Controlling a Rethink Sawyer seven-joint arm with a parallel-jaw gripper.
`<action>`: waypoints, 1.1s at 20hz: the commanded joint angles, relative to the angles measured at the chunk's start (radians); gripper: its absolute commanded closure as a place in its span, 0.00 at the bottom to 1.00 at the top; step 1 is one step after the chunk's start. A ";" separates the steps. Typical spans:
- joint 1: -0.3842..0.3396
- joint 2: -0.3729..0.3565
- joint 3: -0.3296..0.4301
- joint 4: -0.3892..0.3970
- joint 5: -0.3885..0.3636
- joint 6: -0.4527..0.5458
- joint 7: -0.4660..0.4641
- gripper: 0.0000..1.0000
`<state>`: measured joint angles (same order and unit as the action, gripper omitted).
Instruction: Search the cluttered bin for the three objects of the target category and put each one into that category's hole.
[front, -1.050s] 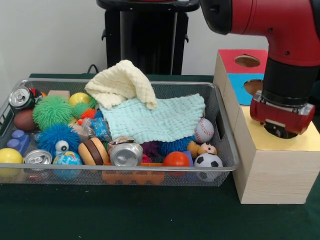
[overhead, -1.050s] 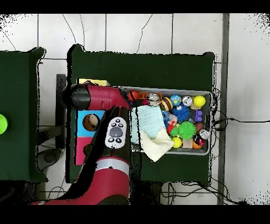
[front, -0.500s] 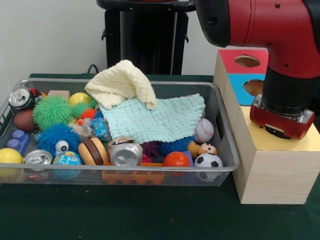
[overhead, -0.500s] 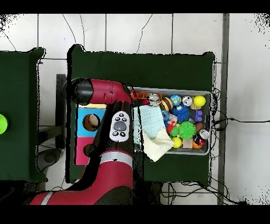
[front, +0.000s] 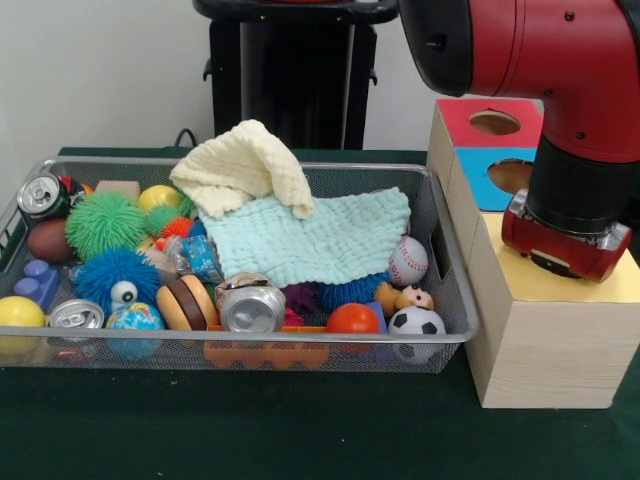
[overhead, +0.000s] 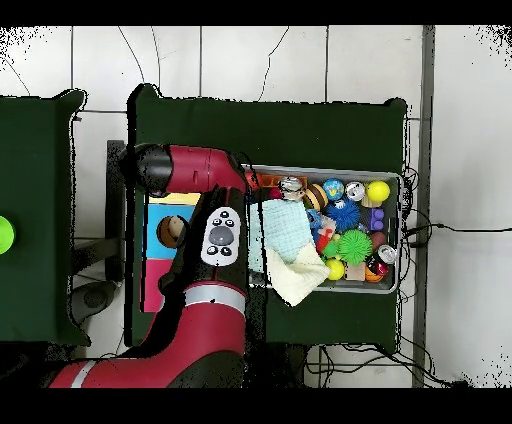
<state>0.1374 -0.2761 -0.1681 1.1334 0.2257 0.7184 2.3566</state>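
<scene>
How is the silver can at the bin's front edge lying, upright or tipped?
Tipped. The silver can lies on its side among the toys, its round end facing the camera across the wire bin rim.

Two cloths, three cans, several fuzzy balls, one wire bin

A robot lab: green-clothed desk on a tiled floor, cables trailing beside it, wire bin of toys, wooden sorting box with coloured holes.
</scene>
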 joint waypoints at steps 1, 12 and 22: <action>-0.037 0.220 0.143 0.087 0.007 -0.204 0.107 1.00; -0.072 0.003 0.179 0.309 0.056 -0.066 0.070 1.00; -0.046 -0.215 0.120 0.420 0.074 0.117 0.095 1.00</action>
<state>0.0993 -0.3937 -0.1122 1.3291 0.2843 0.6780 2.3566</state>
